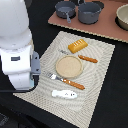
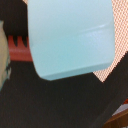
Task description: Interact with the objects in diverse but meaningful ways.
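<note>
The pale blue-white carton fills the wrist view, tilted and very close to the camera, so my gripper seems shut on it; the fingers are hidden. In the exterior view the white arm stands at the left and hides most of the carton. On the striped placemat lie the golden scored bread loaf, a fork with an orange-brown handle and the small white speckled piece. The grey long-handled saucepan sits at the back.
A round wooden plate lies mid-mat, with an orange-handled fork in front of it. A second grey pot and a bowl stand on the brown board. A red toothed item shows beside the carton.
</note>
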### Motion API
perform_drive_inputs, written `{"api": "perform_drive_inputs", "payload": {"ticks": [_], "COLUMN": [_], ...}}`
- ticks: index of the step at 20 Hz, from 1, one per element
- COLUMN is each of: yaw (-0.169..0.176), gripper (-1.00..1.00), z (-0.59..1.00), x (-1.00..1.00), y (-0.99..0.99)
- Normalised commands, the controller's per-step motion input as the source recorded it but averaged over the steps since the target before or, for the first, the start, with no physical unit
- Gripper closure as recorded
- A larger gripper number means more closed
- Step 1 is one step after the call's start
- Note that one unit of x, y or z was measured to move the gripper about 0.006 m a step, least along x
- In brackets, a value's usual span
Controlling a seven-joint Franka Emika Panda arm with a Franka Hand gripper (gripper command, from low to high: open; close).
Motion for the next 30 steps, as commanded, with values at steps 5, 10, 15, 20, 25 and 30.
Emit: {"api": "perform_drive_inputs", "payload": {"ticks": [5,10,15,20,25,30], "yaw": [0.056,0.057,0.057,0.054,0.042,0.039], "gripper": [-1.00,1.00,1.00,1.00,1.00,1.00], "z": [-0.26,-0.24,-0.07,0.00,0.36,1.00], "x": [-0.24,-0.28,-0.20,-0.11,-0.02,0.00], "y": [-0.01,-0.05,-0.06,-0.07,-0.01,0.42]}}
